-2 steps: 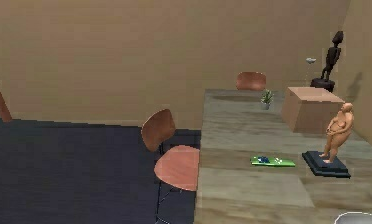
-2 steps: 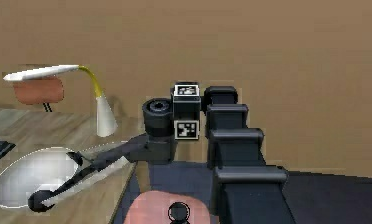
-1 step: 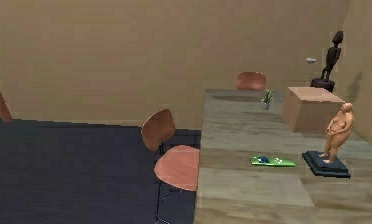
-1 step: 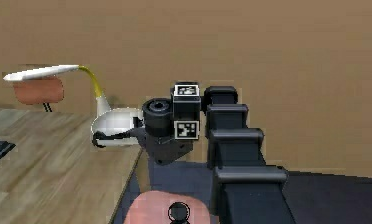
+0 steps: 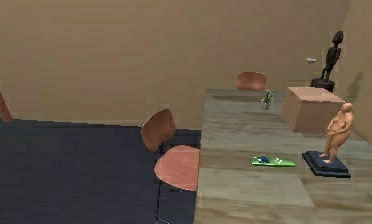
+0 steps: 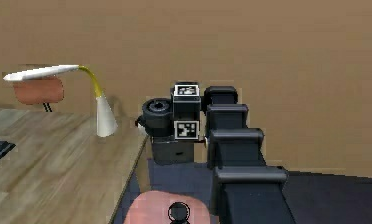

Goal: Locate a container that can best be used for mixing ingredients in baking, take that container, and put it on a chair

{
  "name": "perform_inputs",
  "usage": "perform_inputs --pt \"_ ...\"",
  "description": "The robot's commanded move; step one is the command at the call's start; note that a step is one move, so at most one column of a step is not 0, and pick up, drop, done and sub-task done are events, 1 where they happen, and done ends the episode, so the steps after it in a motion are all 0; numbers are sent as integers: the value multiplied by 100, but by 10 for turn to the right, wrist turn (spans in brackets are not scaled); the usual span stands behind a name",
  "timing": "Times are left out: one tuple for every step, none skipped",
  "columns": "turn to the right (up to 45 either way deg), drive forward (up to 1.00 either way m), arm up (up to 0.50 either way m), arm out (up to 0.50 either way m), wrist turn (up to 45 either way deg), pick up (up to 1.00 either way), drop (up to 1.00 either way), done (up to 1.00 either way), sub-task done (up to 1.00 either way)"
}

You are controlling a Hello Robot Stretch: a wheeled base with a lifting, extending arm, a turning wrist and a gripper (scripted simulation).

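- Forward view first: a long worktop (image 5: 234,190) of pale wood runs up the right side, with dark blue floor (image 5: 64,170) to its left and a tan wall (image 5: 114,50) behind.
- We see a near chair (image 5: 172,150), brown with a rounded back, right at that worktop's left edge, and a far chair (image 5: 251,80) at its far end.
- On the wood there's a flat green thing (image 5: 272,160). Just right of it is an orange figure statue (image 5: 339,130) on a dark base. Farther back are a small plant (image 5: 266,98) and a box (image 5: 312,108) with a dark statue (image 5: 330,58) behind it.
- Arm side view: the arm (image 6: 244,170) comes up from the bottom edge. The fingers (image 6: 146,120) sit left of its two white marker squares (image 6: 186,92), near the corner of a wood worktop (image 6: 54,170). Same one or not, we can't tell.
- A white lamp (image 6: 104,115) stands on it just left of the fingers, its shade crossing a reddish chair back (image 6: 44,97).
- Fingers gripping or released, holding anything or not: honestly can't tell.
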Motion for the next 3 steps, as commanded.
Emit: perform_inputs --pt "0 0 0 2 0 0 0 0 0" --pt "0 0 -22 0 0 0 0 0 0" --pt "0 0 -32 0 0 0 0 0 0"
